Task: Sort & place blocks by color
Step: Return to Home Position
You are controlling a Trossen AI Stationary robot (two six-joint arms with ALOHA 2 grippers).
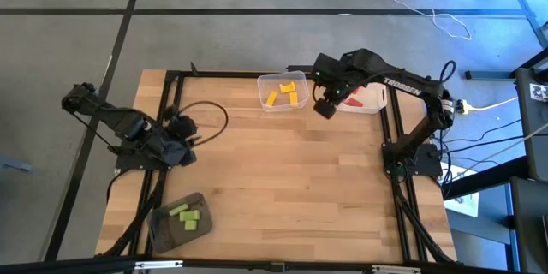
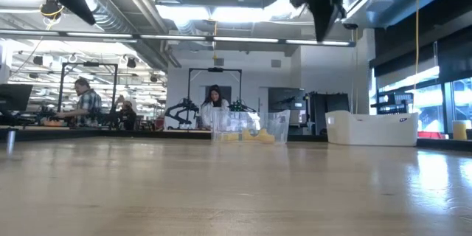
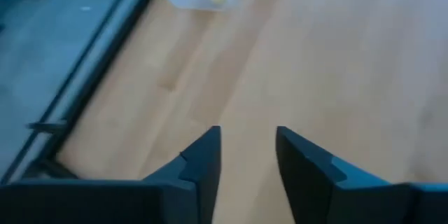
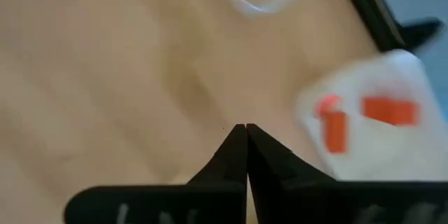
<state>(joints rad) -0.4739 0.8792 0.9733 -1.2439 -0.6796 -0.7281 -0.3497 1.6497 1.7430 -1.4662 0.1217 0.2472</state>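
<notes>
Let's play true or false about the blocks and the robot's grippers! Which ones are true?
1. The yellow blocks lie in the clear bin. True.
2. The green blocks lie in the clear bin too. False: they lie in the dark bin.
3. The right gripper holds a red block. False: it is shut on nothing; the red blocks lie in the white bin.
4. The left gripper is open. True.
</notes>
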